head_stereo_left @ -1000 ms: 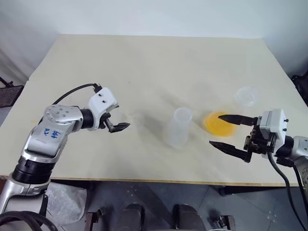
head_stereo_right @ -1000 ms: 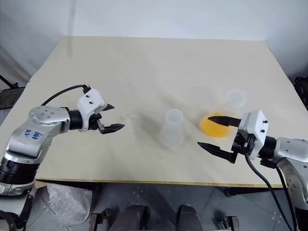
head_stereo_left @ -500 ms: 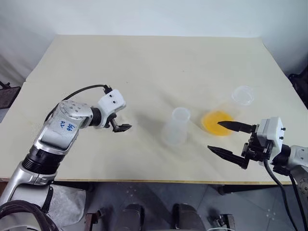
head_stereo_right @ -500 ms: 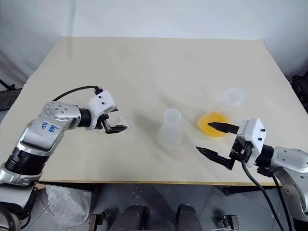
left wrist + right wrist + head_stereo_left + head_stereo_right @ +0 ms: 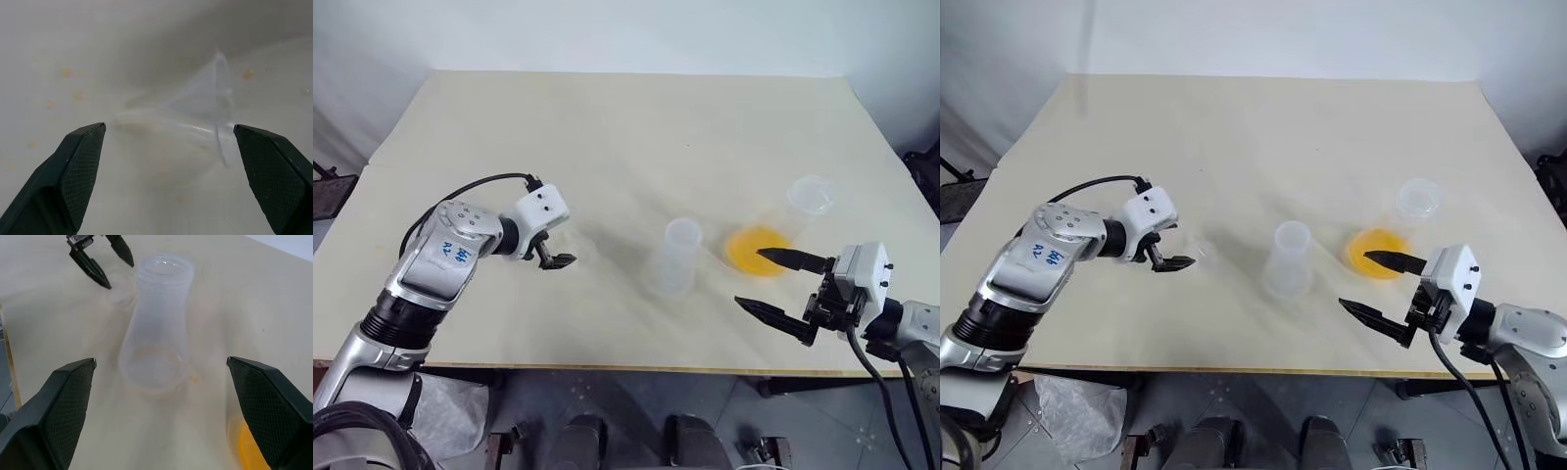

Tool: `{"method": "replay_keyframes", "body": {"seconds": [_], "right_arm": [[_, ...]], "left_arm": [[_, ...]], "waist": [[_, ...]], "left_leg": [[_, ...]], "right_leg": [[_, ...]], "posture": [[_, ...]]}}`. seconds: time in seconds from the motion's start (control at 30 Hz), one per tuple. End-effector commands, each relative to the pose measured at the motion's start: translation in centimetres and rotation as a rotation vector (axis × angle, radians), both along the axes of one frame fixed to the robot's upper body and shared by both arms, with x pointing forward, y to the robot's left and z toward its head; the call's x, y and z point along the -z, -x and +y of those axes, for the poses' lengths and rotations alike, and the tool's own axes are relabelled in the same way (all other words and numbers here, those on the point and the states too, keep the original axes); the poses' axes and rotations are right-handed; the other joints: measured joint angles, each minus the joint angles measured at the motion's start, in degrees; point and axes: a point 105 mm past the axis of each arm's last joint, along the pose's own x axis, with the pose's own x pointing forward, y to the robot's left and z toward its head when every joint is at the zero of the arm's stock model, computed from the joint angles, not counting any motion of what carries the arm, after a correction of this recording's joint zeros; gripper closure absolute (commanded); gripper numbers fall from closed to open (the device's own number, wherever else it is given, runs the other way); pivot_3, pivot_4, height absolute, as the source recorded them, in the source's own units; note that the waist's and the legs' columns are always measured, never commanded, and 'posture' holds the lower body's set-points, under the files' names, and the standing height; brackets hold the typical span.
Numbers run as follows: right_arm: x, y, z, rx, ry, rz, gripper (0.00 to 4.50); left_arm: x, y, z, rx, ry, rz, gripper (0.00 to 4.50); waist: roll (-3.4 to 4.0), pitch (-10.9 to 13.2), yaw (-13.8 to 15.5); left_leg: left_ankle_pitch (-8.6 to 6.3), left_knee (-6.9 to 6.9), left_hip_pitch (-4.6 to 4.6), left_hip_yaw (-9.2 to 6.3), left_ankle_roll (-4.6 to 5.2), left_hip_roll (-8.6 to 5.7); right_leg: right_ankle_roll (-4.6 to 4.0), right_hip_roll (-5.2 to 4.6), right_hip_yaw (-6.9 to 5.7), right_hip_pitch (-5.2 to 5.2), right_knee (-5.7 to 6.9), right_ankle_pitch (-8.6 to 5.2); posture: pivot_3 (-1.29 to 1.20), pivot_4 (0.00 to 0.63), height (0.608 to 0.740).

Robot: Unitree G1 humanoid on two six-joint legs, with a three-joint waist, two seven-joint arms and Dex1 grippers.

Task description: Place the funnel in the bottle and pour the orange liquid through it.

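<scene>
Pale beige table (image 5: 607, 127) is being shown from above, with its front edge being cut off by grey floor (image 5: 636, 401) below. The far side is being backed by a plain white wall (image 5: 607, 29). A crumpled clear plastic bag (image 5: 445, 411) is being seen on the floor under the table's left front corner. Dark objects are being clipped by the frame at the left edge (image 5: 328, 191) and the right edge (image 5: 925, 166); neither can be identified. Small orange specks (image 5: 66, 72) are being picked up on the tabletop in the left wrist view.

Funnel (image 5: 205, 105) lying towards the table's (image 5: 607, 127) left edge, bottle (image 5: 674, 259) mid-table near the front edge, orange liquid (image 5: 757, 251) just right of it
</scene>
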Motion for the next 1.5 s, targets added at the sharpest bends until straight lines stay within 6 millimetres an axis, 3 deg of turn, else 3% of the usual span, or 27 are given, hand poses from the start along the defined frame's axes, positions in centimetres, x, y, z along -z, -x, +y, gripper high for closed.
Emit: {"method": "replay_keyframes", "body": {"seconds": [0.03,0.3,0.47,0.67,0.83,0.93,1.5], "right_arm": [[-1.2,0.5,0.2,0.000,0.004,-0.068,0.00],[-1.0,0.9,0.1,0.014,0.005,-0.065,0.00],[-1.0,0.8,0.0,0.018,0.005,-0.065,0.00],[-1.0,0.7,-0.2,0.018,0.007,-0.063,0.00],[-1.0,0.6,-0.2,0.013,0.008,-0.063,0.00],[-1.0,0.5,-0.2,0.007,0.009,-0.063,0.00],[-0.7,0.6,-0.3,-0.010,0.005,-0.054,0.00]], "left_arm": [[-0.9,-0.4,-0.3,0.015,-0.015,-0.033,0.64],[-1.1,-1.0,0.0,0.002,-0.018,-0.039,3.18],[-1.7,-1.3,0.9,-0.019,-0.004,-0.043,4.47],[-3.3,-1.5,2.3,-0.056,0.046,-0.049,4.47],[-5.1,-1.1,2.3,-0.031,0.118,-0.034,4.47],[-6.9,-0.1,1.9,0.018,0.192,0.015,4.47],[-10.7,3.9,1.6,0.187,0.281,0.325,4.47]], "waist": [[0.00,0.0,0.0],[0.00,0.0,0.0],[0.00,0.0,-0.1],[0.00,0.0,0.0],[0.00,0.0,0.0],[-0.01,0.0,0.0],[-0.01,0.0,-0.2]], "left_leg": [[0.00,0.00,0.00,0.00,0.00,0.00],[0.00,0.02,0.00,0.00,0.00,0.00],[0.00,0.02,0.00,0.00,0.00,0.00],[0.00,0.04,0.00,0.00,0.00,0.01],[0.00,0.05,0.00,0.00,0.00,0.00],[0.00,0.15,-0.06,-0.06,0.00,-0.01],[-0.01,0.26,-0.08,-0.08,0.02,-0.03]], "right_leg": [[0.00,0.00,0.00,0.00,0.00,0.00],[0.00,0.01,0.00,0.00,0.04,0.00],[0.00,0.01,-0.01,-0.01,0.05,0.00],[0.00,0.02,-0.01,-0.02,0.06,0.00],[0.00,0.01,-0.01,-0.01,0.08,0.00],[0.00,0.02,-0.04,-0.02,0.11,0.00],[0.00,0.01,-0.01,-0.10,0.40,0.00]], "posture": [[0.00,0.150,0.740],[0.00,0.150,0.740],[0.00,0.150,0.740],[0.00,0.150,0.740],[0.00,0.150,0.740],[0.00,0.150,0.740],[0.00,0.150,0.740]]}}
